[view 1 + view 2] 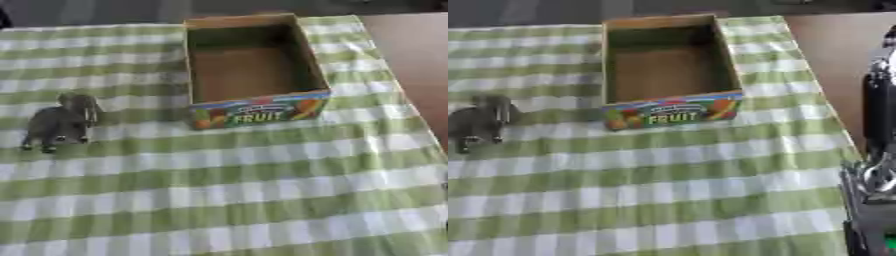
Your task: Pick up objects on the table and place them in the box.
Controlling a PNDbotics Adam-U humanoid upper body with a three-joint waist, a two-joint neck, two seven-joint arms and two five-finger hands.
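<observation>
Cardboard box (254, 70) marked FRUIT stands open and empty near the far edge of the table (262, 190), on a green-and-white checked cloth. Near the left edge lies a small grey toy animal (59, 123), well apart from the box. At the right edge, the right eye view shows the robot's right arm (877, 150); whether its hand is open or curled cannot be told. The toy lies across the table from it.

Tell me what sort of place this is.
Probably a staged tabletop for pick-and-place practice, perhaps a home dining table: a green-and-white checked tablecloth, an open cardboard box printed FRUIT, and a small grey toy animal beside it.
</observation>
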